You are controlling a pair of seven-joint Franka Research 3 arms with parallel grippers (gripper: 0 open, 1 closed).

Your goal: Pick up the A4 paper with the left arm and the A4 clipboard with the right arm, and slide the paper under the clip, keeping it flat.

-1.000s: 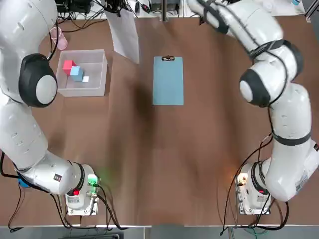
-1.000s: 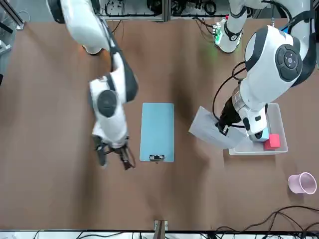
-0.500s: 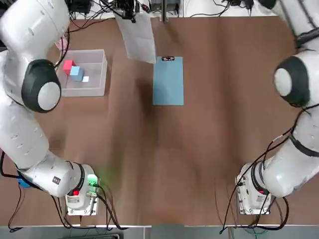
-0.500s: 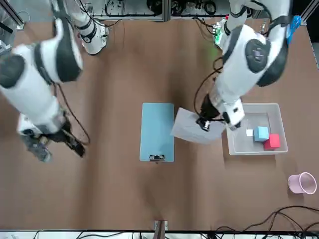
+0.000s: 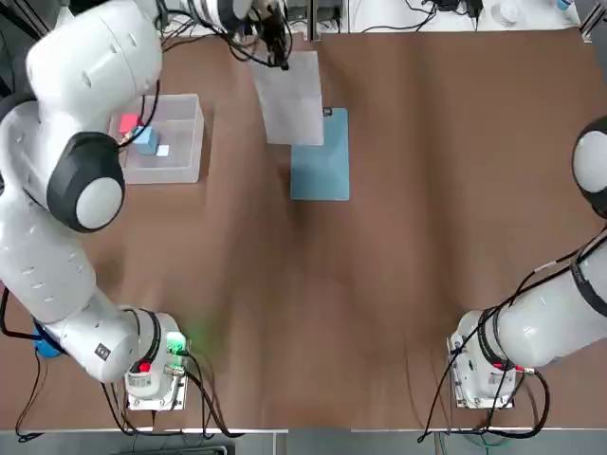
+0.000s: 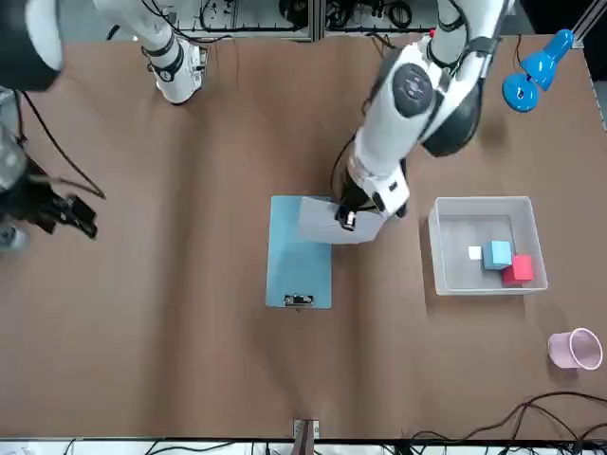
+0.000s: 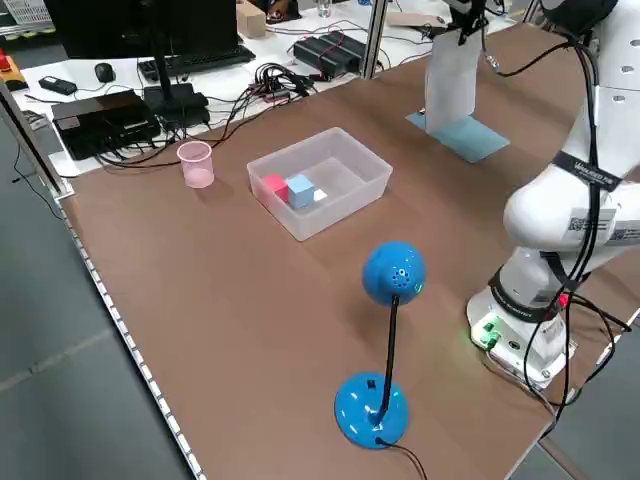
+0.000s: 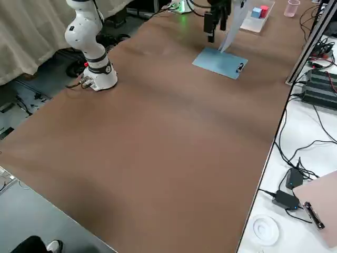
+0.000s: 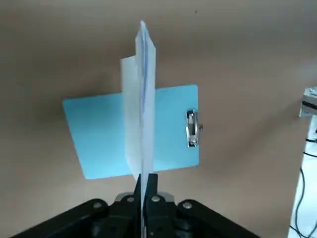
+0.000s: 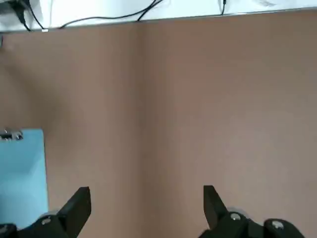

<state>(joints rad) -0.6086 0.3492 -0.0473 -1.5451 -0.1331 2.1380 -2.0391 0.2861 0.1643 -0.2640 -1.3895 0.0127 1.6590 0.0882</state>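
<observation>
The A4 paper (image 5: 292, 100) is a thin white sheet hanging in the air, with my left gripper (image 6: 346, 218) shut on its edge. It hangs over the near-left part of the A4 clipboard (image 5: 322, 169), a light-blue board lying flat on the table. The left wrist view shows the paper (image 9: 141, 99) edge-on above the clipboard (image 9: 96, 134), and the clip (image 9: 191, 129) is at the board's far short edge. My right gripper (image 6: 68, 212) hovers far out to the robot's right, open and holding nothing. Its wrist view catches a corner of the clipboard (image 10: 22, 171).
A clear bin (image 5: 194, 133) with red, blue and white blocks stands left of the clipboard. A pink cup (image 6: 576, 349) sits at the far left. A blue desk lamp (image 7: 385, 340) stands near the left arm's base. Cables run along the table's far edge.
My left arm has carried the paper rightward, from beside the bin to over the clipboard. My right arm has swung away to the robot's right, off the board.
</observation>
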